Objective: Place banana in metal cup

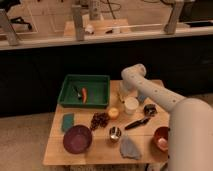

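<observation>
The metal cup (115,133) is small and shiny and stands upright near the table's front middle. My white arm reaches in from the lower right, and its gripper (121,95) hangs low at the back of the table, between the green tray (102,80) and a white cup (131,105). A small pale-yellow piece, seemingly the banana (120,99), shows right at the gripper's tip. I cannot tell whether it is held. The gripper is well behind the metal cup.
An orange carrot (84,93) lies in the tray. On the wooden table (55,155) are a round orange fruit (114,113), grapes (99,120), a green sponge (68,121), a purple bowl (77,138), a grey cloth (130,147), a red bowl (161,139) and a dark utensil (136,123).
</observation>
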Controlling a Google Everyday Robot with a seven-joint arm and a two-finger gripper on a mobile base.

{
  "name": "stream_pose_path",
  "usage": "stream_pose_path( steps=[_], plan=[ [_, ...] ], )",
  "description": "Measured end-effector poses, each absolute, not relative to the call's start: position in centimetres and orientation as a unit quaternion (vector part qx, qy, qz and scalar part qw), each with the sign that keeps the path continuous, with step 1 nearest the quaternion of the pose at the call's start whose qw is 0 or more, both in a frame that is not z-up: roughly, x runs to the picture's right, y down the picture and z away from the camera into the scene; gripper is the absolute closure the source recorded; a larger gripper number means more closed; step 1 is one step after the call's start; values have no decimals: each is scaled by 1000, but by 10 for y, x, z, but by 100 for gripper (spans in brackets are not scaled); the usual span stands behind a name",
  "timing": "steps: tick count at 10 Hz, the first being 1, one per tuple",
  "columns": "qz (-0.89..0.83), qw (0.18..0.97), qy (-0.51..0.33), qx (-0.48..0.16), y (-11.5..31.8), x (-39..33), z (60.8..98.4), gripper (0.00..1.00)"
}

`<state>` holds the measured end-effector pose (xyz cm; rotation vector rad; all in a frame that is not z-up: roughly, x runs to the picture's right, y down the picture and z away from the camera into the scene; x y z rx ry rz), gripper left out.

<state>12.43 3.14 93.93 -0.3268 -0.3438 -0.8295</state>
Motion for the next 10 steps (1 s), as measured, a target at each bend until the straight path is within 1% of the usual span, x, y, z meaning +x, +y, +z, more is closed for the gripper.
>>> stream_pose_path(
  steps=[3, 4, 7, 8, 10],
  plan=[
    [-407, 887, -202, -81, 11, 119, 884, 100],
    [-407, 883, -227, -48, 12, 118, 865, 100],
    [-408, 865, -292, 13, 8, 111, 819, 100],
    [-408, 861, -303, 27, 6, 111, 809, 100],
    [-409, 859, -306, 30, 6, 109, 807, 100]
  ],
)
